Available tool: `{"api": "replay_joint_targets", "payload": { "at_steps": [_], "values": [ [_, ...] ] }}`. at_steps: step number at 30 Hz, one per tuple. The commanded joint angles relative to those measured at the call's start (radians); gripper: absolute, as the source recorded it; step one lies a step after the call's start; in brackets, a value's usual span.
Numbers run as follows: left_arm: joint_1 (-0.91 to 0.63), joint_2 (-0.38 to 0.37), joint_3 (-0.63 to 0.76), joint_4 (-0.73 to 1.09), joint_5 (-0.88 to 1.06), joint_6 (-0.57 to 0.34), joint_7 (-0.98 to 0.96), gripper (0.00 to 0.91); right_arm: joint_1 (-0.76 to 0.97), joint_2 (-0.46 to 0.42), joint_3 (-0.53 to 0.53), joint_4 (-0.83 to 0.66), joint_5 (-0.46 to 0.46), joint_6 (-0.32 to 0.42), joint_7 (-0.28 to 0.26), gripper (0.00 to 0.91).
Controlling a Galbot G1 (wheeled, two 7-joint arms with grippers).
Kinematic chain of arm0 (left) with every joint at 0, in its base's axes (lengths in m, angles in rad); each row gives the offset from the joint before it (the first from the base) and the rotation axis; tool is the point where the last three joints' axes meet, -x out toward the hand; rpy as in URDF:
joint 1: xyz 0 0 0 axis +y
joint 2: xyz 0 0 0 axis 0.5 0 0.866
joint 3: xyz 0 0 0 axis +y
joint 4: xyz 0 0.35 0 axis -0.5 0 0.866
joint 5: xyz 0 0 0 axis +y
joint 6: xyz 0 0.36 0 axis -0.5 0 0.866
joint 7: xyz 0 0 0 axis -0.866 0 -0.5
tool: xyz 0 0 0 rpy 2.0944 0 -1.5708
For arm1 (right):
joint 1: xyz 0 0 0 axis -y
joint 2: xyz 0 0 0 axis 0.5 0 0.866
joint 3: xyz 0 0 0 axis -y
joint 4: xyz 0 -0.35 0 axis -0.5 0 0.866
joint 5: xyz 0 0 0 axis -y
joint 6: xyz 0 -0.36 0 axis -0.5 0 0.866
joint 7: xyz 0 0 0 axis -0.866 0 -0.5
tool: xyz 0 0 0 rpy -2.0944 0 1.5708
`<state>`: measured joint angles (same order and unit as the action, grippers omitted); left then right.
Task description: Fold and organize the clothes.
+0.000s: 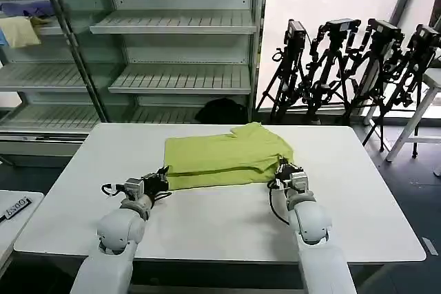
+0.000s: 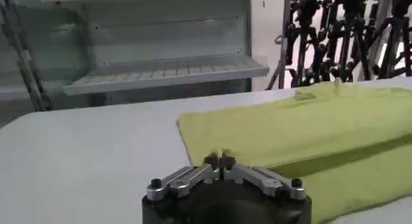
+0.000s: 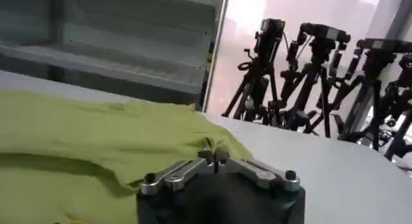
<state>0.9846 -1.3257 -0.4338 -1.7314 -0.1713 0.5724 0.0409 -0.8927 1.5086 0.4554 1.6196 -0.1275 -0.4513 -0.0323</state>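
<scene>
Two grippers are set at the near edge of the lime yellow-green short-sleeved shirt of thin soft fabric, which is laid partly folded at the middle of the white rectangular table, its long axis running left to right and a folded layer lying over its far part. The left gripper is placed at the shirt's near left corner, and in the left wrist view its fingertips are seen pressed together on the cloth's edge, so the corner is judged to be pinched. The right gripper is placed at the near right corner, its fingers likewise closed on a fold of fabric in the right wrist view. From both tools the body of the shirt lies away toward the far side, so the next fold is judged to depend on the near hem being carried away from the robot over the rest. Each arm is equally near its own corner. Both forearms are held low and stretched forward over the table, wrists level, roughly parallel.
</scene>
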Motion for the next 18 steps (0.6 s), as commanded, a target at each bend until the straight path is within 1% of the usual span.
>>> {"api": "replay_joint_targets", "payload": {
  "at_steps": [1, 5, 8, 9, 11, 13, 15, 18],
  "values": [
    [-0.012, 0.000, 0.002, 0.012, 0.019, 0.003, -0.001, 0.907, 0.031, 0.013, 0.005, -0.053, 0.000, 0.059, 0.005, 0.907],
    [-0.007, 0.004, -0.004, -0.002, 0.017, 0.003, -0.001, 0.907, 0.028, 0.006, 0.012, -0.039, 0.002, 0.048, 0.014, 0.907],
    [0.002, 0.008, -0.008, -0.023, 0.014, 0.003, 0.000, 0.907, -0.002, -0.016, 0.021, 0.002, 0.002, 0.014, 0.007, 0.907],
    [0.006, 0.009, -0.009, -0.034, 0.012, 0.003, 0.000, 0.907, -0.029, -0.032, 0.024, 0.034, -0.002, -0.010, 0.002, 0.907],
    [0.018, 0.011, -0.007, -0.056, 0.009, 0.004, 0.001, 0.907, -0.069, -0.051, 0.032, 0.074, -0.001, -0.025, -0.011, 0.907],
    [0.031, 0.013, 0.002, -0.074, -0.004, 0.005, 0.000, 0.907, -0.125, -0.070, 0.046, 0.123, 0.017, -0.060, -0.015, 0.907],
    [0.045, 0.015, 0.013, -0.092, -0.015, 0.006, -0.002, 0.907, -0.158, -0.082, 0.057, 0.152, 0.022, -0.074, -0.023, 0.907],
    [0.068, 0.016, 0.038, -0.100, -0.011, 0.007, -0.004, 0.907, -0.199, -0.083, 0.072, 0.163, 0.025, -0.074, -0.025, 0.907]
  ]
}}
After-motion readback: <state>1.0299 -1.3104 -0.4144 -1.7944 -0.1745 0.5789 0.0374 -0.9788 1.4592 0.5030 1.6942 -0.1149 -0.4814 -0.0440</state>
